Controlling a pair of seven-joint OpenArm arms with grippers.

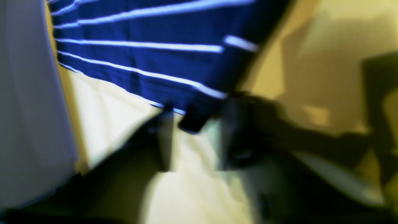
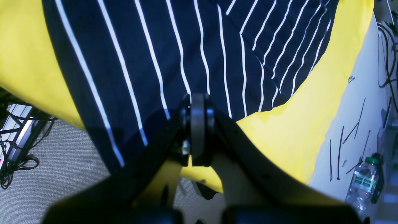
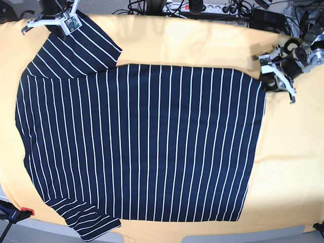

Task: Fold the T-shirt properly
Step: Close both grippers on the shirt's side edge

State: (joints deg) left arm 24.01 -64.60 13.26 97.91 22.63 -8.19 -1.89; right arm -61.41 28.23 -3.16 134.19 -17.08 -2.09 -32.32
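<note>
Base view is giving me the T-shirt point(image 3: 142, 147) lying spread flat across the yellow table cover point(image 3: 288, 167), stripes running top to bottom in this view, one sleeve point(image 3: 76, 48) reaching toward the upper left corner and the other point(image 3: 91, 220) poking out at the lower left. The straight edge on the right side is ending just short of the left gripper point(image 3: 270, 80), which is sitting at the shirt's upper right corner. I am seeing that corner of the fabric right at its fingers, but the left wrist picture is blurring badly: a dark fold of cloth point(image 1: 192, 119) seems to be lying between the two fingers point(image 1: 164, 137), and I cannot tell whether they are pinching it or standing apart.

The right gripper point(image 3: 65, 28) is hanging over the upper left sleeve. In the right wrist view I am looking down its fingers point(image 2: 198, 124), which are pressing together with no gap between them, right over the shirt's edge point(image 2: 174, 102); whether any fabric is caught between them I cannot make out.

Outward from the shirt, the yellow cover is draping over the table edge, grey carpet point(image 2: 62, 161) is showing below, a plastic water bottle point(image 2: 363, 183) is lying on the white table surface at the lower right of the right wrist view, and cables and a power strip point(image 3: 202, 7) are crowding the far side of the table
</note>
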